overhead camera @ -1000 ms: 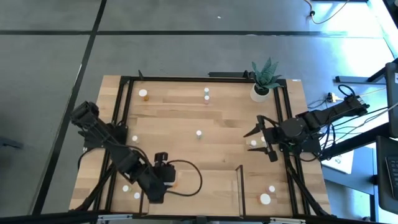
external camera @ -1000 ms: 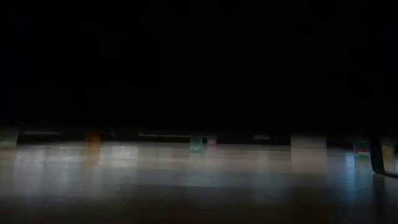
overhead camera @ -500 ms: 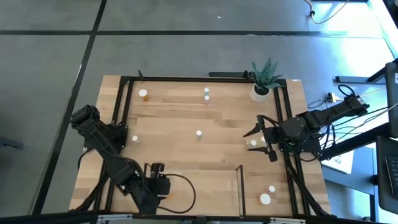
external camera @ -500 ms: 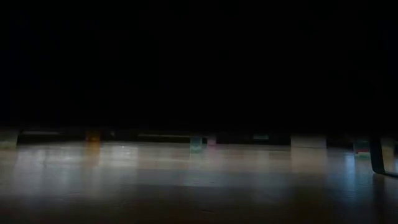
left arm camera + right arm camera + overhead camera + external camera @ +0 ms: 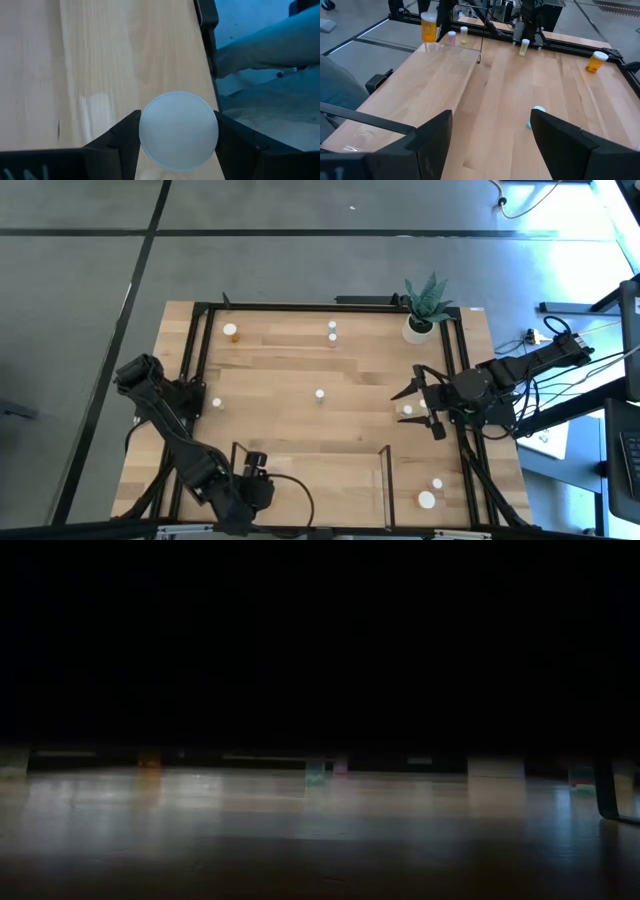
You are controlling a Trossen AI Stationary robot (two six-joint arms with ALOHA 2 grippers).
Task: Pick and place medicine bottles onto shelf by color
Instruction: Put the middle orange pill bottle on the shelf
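Medicine bottles [image 5: 319, 393] mostly scattered loose over the table [image 5: 300, 360], upright on their bases so each white cap can be met from above. At far left, left gripper [image 5: 262, 485] low over the near end of the shelf [image 5: 310, 470], fingers [image 5: 122, 140] closed on a wide white-capped bottle [image 5: 178, 131]; cap pinched from both sides, clearly for a straight-down set onto the light board close to its edge. Body colour hidden under the cap, so the intended colour group cannot be told. Further along, single bottles standing well apart at the far left corner [image 5: 230, 331] and centre, two close together at the far middle, none yet sorted. Right of the shelf's dark frame bar [image 5: 386, 480], two more white caps [image 5: 427, 500] near the front edge. At far right, right gripper [image 5: 425, 402] waiting near the potted plant [image 5: 426, 305], fingers [image 5: 432, 132] spread wide and empty, probably parked clear of the left arm's placing
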